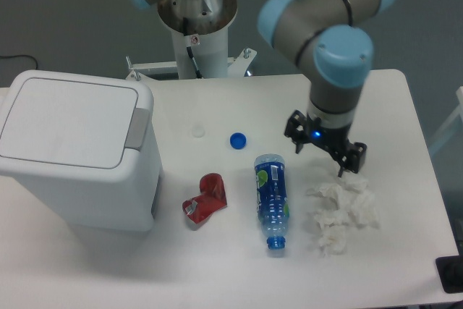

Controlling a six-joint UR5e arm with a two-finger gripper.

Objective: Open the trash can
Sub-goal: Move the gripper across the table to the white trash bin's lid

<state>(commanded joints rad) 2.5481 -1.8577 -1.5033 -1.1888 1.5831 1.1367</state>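
One crumpled white tissue heap [343, 208] lay nearest on the white table [217, 265]. Just above it hung the black two-finger pincer [325, 151], fingers apart and empty. Farther left sat the large boxy white plastic trash can [76, 150], lid shut, grey push tab [137, 128] facing the pincer, presumably for pressing.
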